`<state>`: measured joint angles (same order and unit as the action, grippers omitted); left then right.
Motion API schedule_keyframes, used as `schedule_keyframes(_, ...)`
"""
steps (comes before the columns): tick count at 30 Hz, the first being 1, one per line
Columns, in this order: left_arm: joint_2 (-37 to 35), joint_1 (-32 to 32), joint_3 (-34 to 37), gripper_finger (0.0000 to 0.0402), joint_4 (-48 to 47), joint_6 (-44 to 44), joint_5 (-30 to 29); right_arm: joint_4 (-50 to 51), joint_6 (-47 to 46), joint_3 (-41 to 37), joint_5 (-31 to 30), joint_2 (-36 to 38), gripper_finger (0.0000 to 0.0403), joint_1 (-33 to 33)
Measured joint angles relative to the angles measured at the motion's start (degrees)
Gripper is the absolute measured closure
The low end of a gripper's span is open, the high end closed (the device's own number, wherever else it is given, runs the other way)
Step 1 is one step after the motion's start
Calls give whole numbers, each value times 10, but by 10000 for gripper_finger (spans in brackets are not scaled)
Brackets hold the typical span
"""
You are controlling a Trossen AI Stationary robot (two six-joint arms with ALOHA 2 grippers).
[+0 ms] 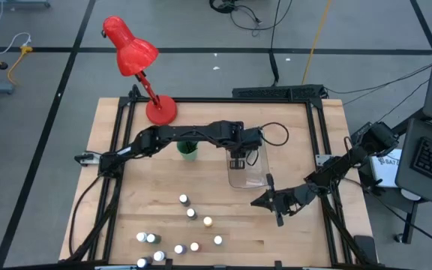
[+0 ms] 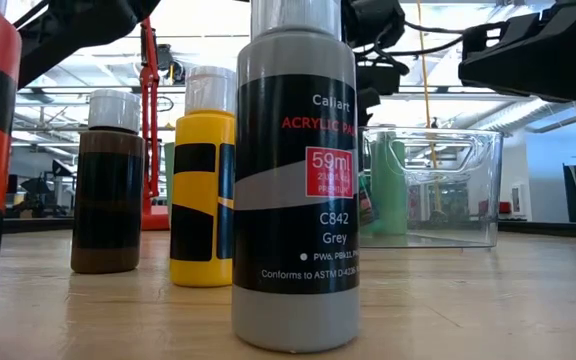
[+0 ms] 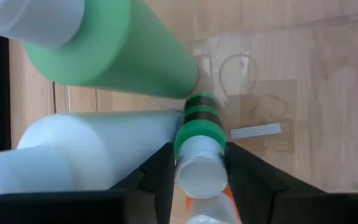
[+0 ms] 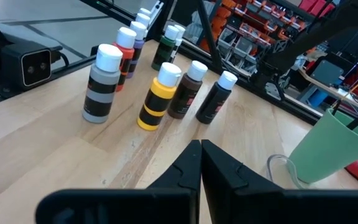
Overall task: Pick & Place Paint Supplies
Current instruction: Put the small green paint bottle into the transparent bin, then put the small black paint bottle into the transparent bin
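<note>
A: The left pincer (image 1: 238, 163) hangs over the clear bin (image 1: 255, 178) near the middle of the desk (image 1: 291, 240). Between its fingers (image 3: 160, 174) sits a green paint bottle (image 3: 197, 146). The white cap faces the wrist, the bottle's long axis runs straight away from it, down into the bin. Whether the fingers grip it or have just let go, the wrist view does not settle.

B: And the right pincer (image 1: 277, 210)?

A: Shut on nothing, well above the desk just right of the bin, pointed toward the standing bottles (image 1: 190, 225) at the front edge. That arm looks the nearer one to them.

B: What is around the bin?

A: A green cup (image 1: 188, 151) just left of it and a red lamp (image 1: 133, 56) at the back left corner. Judging by the high view, the bare wood between bin and bottles gives room. The bin's walls are the edge to clear on lifting out.
</note>
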<state>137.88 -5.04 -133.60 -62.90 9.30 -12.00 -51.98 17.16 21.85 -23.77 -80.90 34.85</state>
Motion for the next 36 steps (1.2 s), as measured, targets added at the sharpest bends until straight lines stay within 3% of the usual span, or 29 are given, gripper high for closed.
schedule_keyframes(7, -3, 3, -4, 216, -2, 11, -1, 0, -1, 0, 0, 0, 399, 0)
schedule_keyframes(12, -21, 21, -13, 213, -17, 52, -3, 3, -2, 0, 0, 0, 399, 0)
schedule_keyframes(16, -74, 48, -14, 217, -56, 60, -13, 5, -2, 0, 0, 0, 399, 0)
schedule_keyframes(20, -149, 84, -15, 224, -139, 22, -36, 8, -7, 0, 0, 0, 399, 0)
schedule_keyframes(26, -264, 142, -9, 233, -275, -108, -30, 8, -17, 0, 0, 0, 399, 0)
schedule_keyframes(32, -399, 209, 75, 238, -272, -179, 3, 0, -30, 0, -1, 0, 399, 0)
schedule_keyframes(36, -478, 251, 194, 237, -253, -184, -25, 0, -30, 0, -1, 0, 399, 0)
